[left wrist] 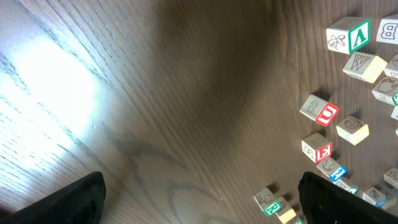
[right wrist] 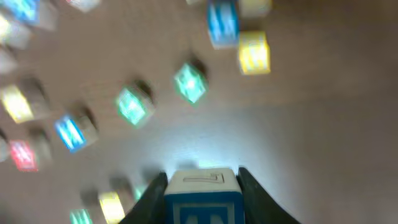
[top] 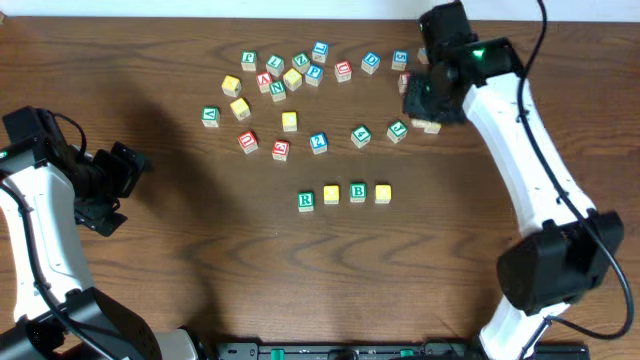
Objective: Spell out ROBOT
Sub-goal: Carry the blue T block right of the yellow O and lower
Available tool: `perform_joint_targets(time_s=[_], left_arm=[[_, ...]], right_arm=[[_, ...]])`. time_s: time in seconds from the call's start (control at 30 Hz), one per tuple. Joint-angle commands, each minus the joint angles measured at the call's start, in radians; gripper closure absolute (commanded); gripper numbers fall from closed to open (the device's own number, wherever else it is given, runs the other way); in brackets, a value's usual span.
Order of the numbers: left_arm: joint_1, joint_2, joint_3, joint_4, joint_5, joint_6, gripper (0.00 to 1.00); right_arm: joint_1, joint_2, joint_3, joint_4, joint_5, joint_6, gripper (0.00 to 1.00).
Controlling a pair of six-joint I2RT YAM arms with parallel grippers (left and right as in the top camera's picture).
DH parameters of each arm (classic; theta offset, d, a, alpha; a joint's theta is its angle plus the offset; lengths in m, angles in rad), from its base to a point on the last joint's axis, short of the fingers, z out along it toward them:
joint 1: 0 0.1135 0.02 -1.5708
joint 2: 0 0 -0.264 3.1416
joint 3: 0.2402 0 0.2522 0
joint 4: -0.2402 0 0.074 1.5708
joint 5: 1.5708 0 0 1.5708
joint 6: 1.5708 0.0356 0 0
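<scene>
Two arms are sharing the tabletop (top: pixel 200 290): the left gripper (top: pixel 118 188) is idling spread wide by the left edge, and the right gripper (top: pixel 428 105) is hovering near the far edge. Mid-table the row is running left to right: R cube (top: pixel 306 200), first yellow cube (top: pixel 331 196), B cube (top: pixel 357 192), second yellow cube (top: pixel 382 193). The right gripper's pinching a blue cube (right wrist: pixel 203 202) (presumably the T, its letter's cropped), so its slot is waiting just right of the second yellow cube, nearward and left of that claw.
</scene>
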State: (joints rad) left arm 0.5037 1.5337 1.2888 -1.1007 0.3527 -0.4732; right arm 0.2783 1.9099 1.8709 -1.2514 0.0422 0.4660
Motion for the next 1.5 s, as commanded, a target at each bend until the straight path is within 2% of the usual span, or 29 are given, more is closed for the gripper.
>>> perform_joint_targets(time_s=[0.0, 0.17, 0.37, 0.63, 0.83, 1.1, 1.37, 1.47], left_arm=[[0.001, -0.003, -0.01, -0.005, -0.008, 0.01, 0.02], [0.001, -0.003, -0.01, -0.005, -0.007, 0.009, 0.02], [0.001, -0.003, -0.01, -0.006, -0.007, 0.01, 0.02], [0.001, -0.003, -0.01, -0.006, -0.007, 0.01, 0.02], [0.001, -0.003, -0.01, -0.006, -0.007, 0.009, 0.03], [0.001, -0.003, -0.01, -0.005, -0.007, 0.009, 0.02], [0.001, -0.003, -0.01, -0.005, -0.007, 0.01, 0.02], [0.001, -0.003, -0.01, -0.005, -0.007, 0.009, 0.02]], right_arm=[[0.0, 0.015, -0.023, -0.108, -0.005, -0.012, 0.76], [0.04, 0.015, -0.175, -0.119, -0.005, -0.011, 0.76], [0.07, 0.015, -0.416, 0.1, -0.016, -0.005, 0.76], [0.069, 0.015, -0.583, 0.323, -0.011, 0.008, 0.74], [0.07, 0.015, -0.652, 0.428, 0.001, 0.008, 0.73], [0.071, 0.015, -0.658, 0.496, 0.05, -0.034, 0.69], [0.071, 0.015, -0.658, 0.46, 0.024, -0.034, 0.68], [0.072, 0.015, -0.658, 0.447, 0.007, -0.034, 0.64]])
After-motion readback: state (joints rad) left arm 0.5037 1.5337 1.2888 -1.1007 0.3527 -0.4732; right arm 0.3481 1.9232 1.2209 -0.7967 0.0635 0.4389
